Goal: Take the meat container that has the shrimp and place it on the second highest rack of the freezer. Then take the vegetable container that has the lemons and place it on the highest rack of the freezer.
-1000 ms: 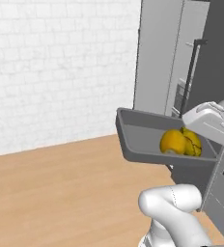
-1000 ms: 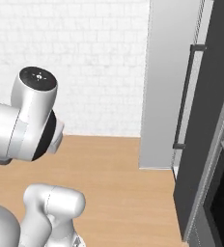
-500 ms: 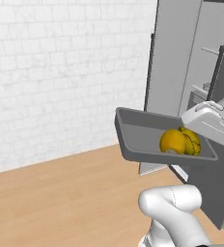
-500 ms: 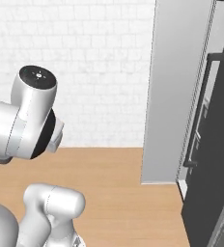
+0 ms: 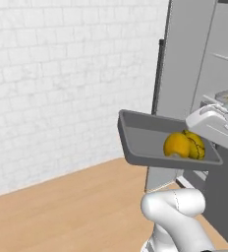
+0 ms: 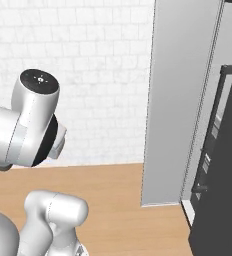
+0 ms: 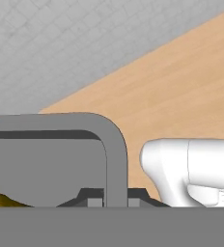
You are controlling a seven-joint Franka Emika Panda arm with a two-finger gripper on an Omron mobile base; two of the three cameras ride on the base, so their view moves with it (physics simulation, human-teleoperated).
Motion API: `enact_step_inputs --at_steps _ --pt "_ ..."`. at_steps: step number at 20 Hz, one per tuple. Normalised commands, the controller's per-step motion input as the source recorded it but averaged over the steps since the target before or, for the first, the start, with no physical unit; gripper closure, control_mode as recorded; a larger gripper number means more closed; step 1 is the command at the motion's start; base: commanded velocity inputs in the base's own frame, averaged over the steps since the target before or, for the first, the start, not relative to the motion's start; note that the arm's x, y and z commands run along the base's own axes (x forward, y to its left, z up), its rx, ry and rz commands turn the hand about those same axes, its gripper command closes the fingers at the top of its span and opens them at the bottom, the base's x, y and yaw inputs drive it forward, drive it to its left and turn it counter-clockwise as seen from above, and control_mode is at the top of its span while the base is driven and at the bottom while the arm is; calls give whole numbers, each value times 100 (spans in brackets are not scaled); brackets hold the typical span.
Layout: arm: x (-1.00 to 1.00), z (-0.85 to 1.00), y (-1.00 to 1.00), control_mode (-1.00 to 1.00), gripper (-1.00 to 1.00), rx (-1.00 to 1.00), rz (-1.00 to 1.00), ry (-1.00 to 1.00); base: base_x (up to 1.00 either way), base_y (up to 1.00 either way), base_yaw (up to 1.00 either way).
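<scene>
The robot's two-finger gripper (image 7: 115, 201) is closed on the rim of a shallow grey rectangular tray (image 5: 140, 140), which it carries in the air, level and well above the wooden floor (image 5: 71, 206). Inside the tray, at the end near the hand, lie two round yellow lemons (image 5: 185, 144), touching each other. In the hand view the dark finger tips sit on both sides of the tray's thick grey wall, so the grip looks firm to me. Just behind the tray stands the tall grey freezer (image 5: 212, 93) with its doors (image 6: 180, 100) swung open; one door is a long pale grey panel that shows its broad face beside the white brick wall (image 5: 62, 83). Inside the freezer I can see one flat pale shelf (image 5: 226, 58) high up, and a little lower something pale that I cannot identify, partly hidden by the white hand. I judge that the second half of the task is in progress: the lemon container is lifted and is near the freezer, but it is not yet on the highest rack. It must be raised and pushed in over that upper shelf, then released. Whether the shrimp container is already in its place, I cannot tell from here.
</scene>
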Motion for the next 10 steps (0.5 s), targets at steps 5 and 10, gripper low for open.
enact_step_inputs --at_steps 5,10 --pt "0 0 0 100 100 0 0 0 83 56 -19" --pt "0 0 0 100 100 0 0 0 78 65 -21"
